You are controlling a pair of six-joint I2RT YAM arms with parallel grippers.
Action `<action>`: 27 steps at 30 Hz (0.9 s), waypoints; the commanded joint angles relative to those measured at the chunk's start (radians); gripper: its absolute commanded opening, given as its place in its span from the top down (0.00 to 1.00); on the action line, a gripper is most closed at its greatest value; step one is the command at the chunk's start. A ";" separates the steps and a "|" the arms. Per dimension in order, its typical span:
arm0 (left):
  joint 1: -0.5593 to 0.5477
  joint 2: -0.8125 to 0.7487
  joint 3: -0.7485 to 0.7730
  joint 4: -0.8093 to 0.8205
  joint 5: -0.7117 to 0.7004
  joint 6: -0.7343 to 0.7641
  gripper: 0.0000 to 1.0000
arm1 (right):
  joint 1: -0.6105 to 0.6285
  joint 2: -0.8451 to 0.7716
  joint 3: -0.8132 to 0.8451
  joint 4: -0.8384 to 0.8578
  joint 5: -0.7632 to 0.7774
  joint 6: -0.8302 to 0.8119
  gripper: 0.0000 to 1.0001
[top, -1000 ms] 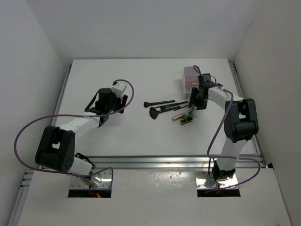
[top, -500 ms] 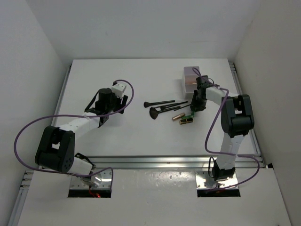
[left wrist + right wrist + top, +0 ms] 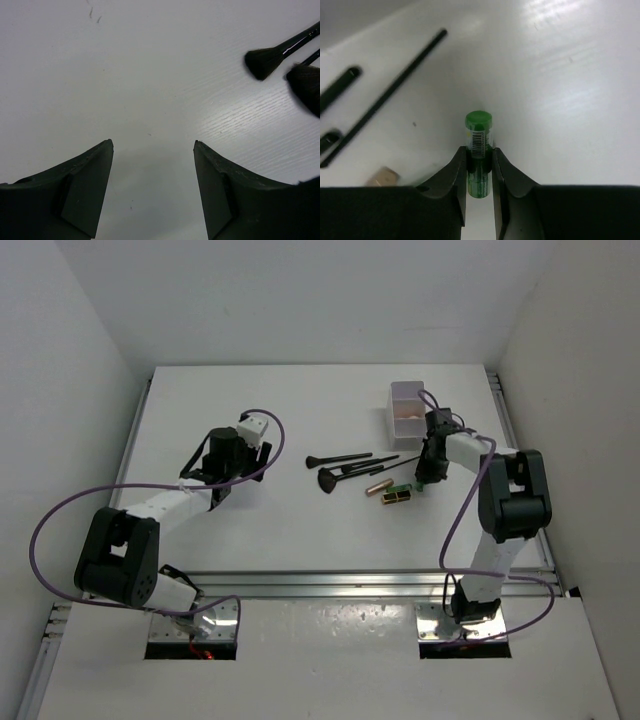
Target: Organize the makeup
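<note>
The right gripper is clenched on the middle of the green tube, low on the table beside the brushes, so it may slip or swing when lifted, while the left gripper hangs open.

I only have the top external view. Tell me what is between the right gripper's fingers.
Observer: The right wrist view shows a green tube between the fingers of the right gripper, which touch both of its sides.
Operator: Describe the tube's upper face.
Observer: A barcode label faces up.
Operator: Report the left gripper.
Observer: The left gripper is open, with only bare table between its fingers.
</note>
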 commanded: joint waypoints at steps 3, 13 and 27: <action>-0.007 -0.026 0.003 0.025 -0.003 0.006 0.29 | -0.003 -0.201 -0.122 0.154 0.036 -0.068 1.00; -0.007 0.002 0.022 0.015 0.006 0.006 0.29 | -0.008 -0.327 -0.298 0.822 -0.191 -0.346 1.00; -0.007 -0.007 0.013 0.006 -0.014 0.006 0.29 | -0.025 -0.030 -0.234 1.305 -0.332 -0.448 1.00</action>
